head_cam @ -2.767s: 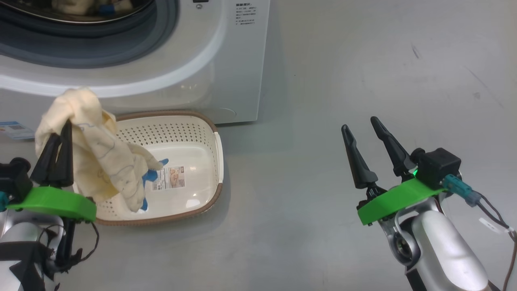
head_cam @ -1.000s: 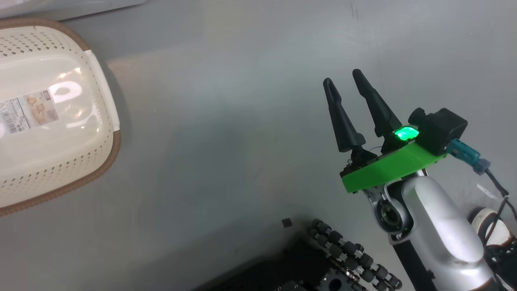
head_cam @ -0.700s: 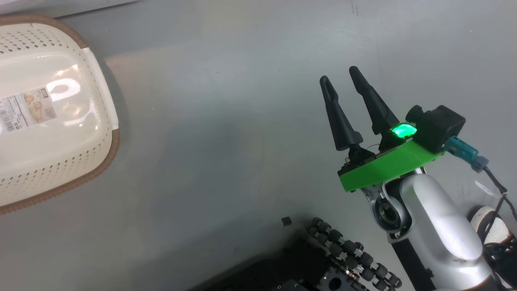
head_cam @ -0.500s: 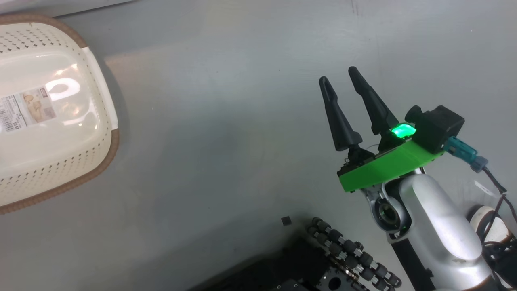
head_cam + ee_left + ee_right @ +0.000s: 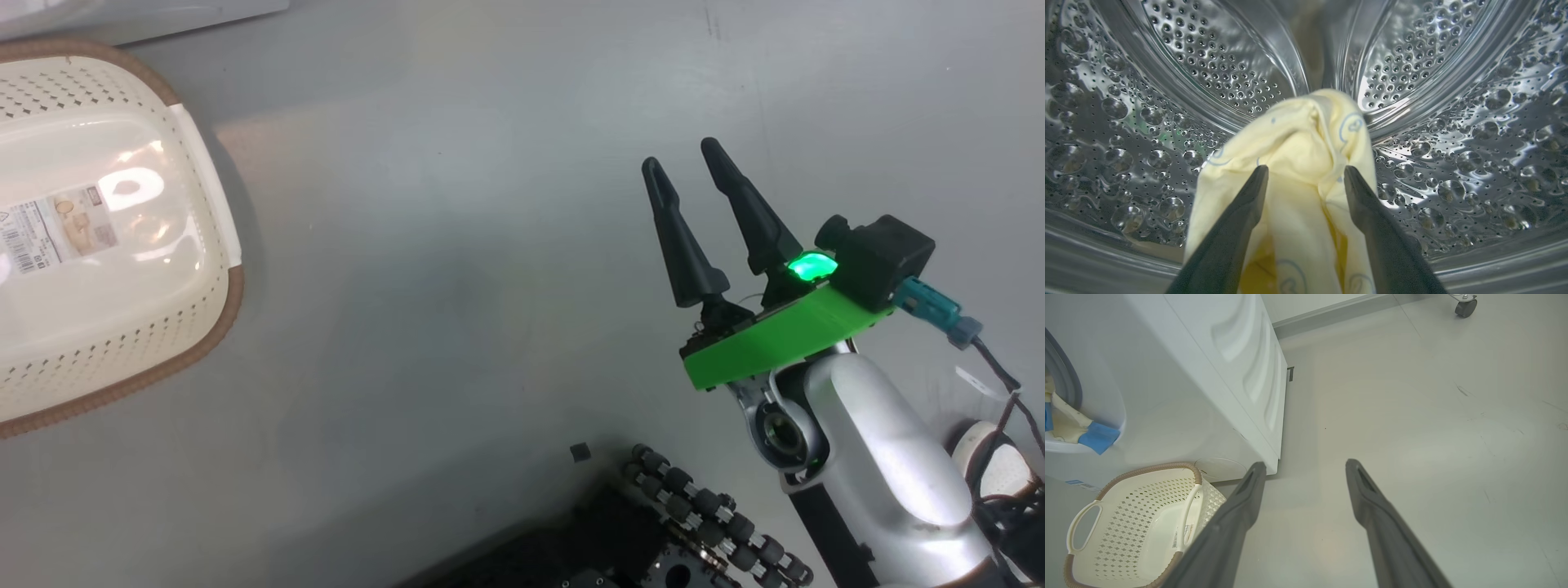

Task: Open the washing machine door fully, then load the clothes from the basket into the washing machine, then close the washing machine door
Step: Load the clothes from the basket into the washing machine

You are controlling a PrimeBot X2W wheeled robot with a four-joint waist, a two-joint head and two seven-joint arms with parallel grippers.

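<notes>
Inside the washing machine's steel drum [image 5: 1208, 61], a pale yellow garment [image 5: 1298, 134] of the clothes lies draped between the spread fingers of my left gripper [image 5: 1305, 169], which is open. More clothes, with a blue piece [image 5: 1098, 437], hang at the grey seal [image 5: 1063, 379] of the white washing machine [image 5: 1208, 375]. The cream basket [image 5: 204, 343] stands on the floor before it with just a sticker [image 5: 57, 229] inside; the right wrist view shows the basket [image 5: 1147, 469] too. My right gripper [image 5: 680, 155] [image 5: 1306, 465] hovers open over bare floor, right of the basket. The washing machine door is out of view.
Grey floor [image 5: 457, 245] stretches between the basket and my right arm. My dark wheeled base [image 5: 678, 531] sits at the head view's bottom edge. A caster wheel [image 5: 1466, 306] stands far off by the wall.
The head camera has swung right and down. The yellow garment that my left gripper held shut over the basket is now in the drum between opened fingers. The right gripper has moved lower.
</notes>
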